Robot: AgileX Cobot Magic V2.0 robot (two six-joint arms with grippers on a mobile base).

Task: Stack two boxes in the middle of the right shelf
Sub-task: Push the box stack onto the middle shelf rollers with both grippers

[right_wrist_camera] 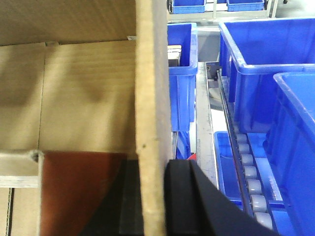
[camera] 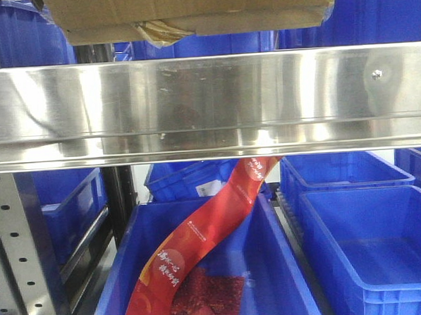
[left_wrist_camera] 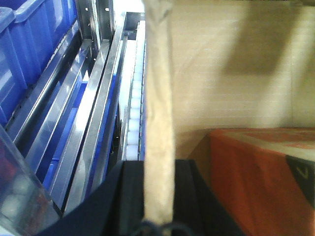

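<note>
A wide brown cardboard box (camera: 188, 7) hangs at the top of the front view, above the shelf's shiny steel lip (camera: 208, 105). A thin paler cardboard layer with torn tape (camera: 163, 29) lies under it. My left gripper (left_wrist_camera: 158, 196) is shut on the box's left side wall (left_wrist_camera: 158, 98), with one black finger (left_wrist_camera: 129, 196) outside and one inside. My right gripper (right_wrist_camera: 152, 196) is shut on the right side wall (right_wrist_camera: 150, 73) in the same way. A reddish-orange item (left_wrist_camera: 256, 182) (right_wrist_camera: 78, 191) lies inside the box. Neither gripper shows in the front view.
Blue plastic bins (camera: 370, 241) fill the level below the shelf lip; the one at front centre (camera: 202, 271) holds a long red printed strip (camera: 207, 235). A perforated steel upright (camera: 22, 259) stands at left. Roller rails (right_wrist_camera: 251, 182) and more blue bins (right_wrist_camera: 266, 59) flank the box.
</note>
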